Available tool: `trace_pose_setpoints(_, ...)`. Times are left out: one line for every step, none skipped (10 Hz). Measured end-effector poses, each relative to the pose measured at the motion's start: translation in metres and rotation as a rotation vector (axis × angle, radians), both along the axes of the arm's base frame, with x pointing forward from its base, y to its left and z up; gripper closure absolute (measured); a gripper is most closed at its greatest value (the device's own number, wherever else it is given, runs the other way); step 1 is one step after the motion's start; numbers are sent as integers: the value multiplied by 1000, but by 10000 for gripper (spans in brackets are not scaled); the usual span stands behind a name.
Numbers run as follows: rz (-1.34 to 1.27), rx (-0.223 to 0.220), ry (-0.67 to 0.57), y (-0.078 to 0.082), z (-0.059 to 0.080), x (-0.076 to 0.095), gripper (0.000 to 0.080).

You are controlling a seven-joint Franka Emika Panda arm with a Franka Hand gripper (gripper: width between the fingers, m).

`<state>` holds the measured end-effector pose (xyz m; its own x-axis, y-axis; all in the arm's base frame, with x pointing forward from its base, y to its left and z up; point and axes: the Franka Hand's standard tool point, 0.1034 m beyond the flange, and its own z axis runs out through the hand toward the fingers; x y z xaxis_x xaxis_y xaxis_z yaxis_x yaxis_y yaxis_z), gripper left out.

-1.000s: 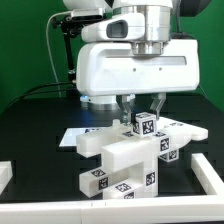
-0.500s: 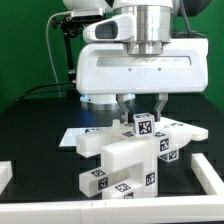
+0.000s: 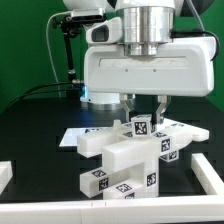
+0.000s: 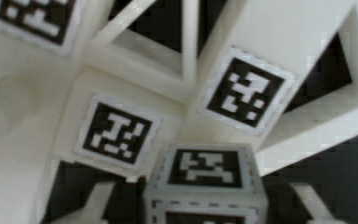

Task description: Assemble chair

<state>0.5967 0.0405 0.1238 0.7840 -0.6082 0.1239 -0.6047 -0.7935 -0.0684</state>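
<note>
The chair (image 3: 125, 160) stands at the table's middle as joined chunky white pieces with black-and-white tags, a slotted frame (image 3: 185, 133) reaching toward the exterior view's right. A small tagged block (image 3: 143, 126) sits on top of the stack. My gripper (image 3: 143, 113) comes straight down over that block, one finger on each side, shut on it. In the wrist view the block (image 4: 202, 190) lies between my fingers (image 4: 105, 198), with tagged chair panels (image 4: 247, 90) filling the picture beyond it.
The marker board (image 3: 72, 133) lies flat behind the chair on the exterior view's left. A low white rail (image 3: 110, 209) runs along the front edge, with white corner pieces (image 3: 6, 176) at both sides. A black cable (image 3: 60, 60) hangs at the back.
My hand has turned about its vertical axis above the block, and its body now sits further toward the exterior view's right. The chair pieces have not shifted.
</note>
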Motion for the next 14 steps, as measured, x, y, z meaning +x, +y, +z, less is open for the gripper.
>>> trace_pose_setpoints(-93,24,-2,0,0,1,518)
trace_pose_setpoints(-80,22,-2,1,0,1,517)
trace_pose_setpoints(-57,20,-1,1,0,1,517)
trace_pose_setpoints(26,4,0,0,-1,1,347)
trace_pose_setpoints(184,-19,5,-2,-2,0,199)
trace_pose_setpoints(390,-53,0,-2,-5,1,165)
trace_pose_setpoints(531,-72,7,0,-8,-1,165)
trace_pose_setpoints(692,-97,13,3,-8,-2,152)
trace_pose_setpoints(747,-108,15,1,-8,-2,151)
trace_pose_setpoints(801,-119,18,0,-8,-2,151)
trace_pose_setpoints(909,-140,28,0,-8,-1,151)
trace_pose_setpoints(1036,-167,39,-1,-5,3,151)
trace_pose_setpoints(1098,-180,39,-2,-3,5,151)
trace_pose_setpoints(1084,-177,41,-2,-5,4,151)
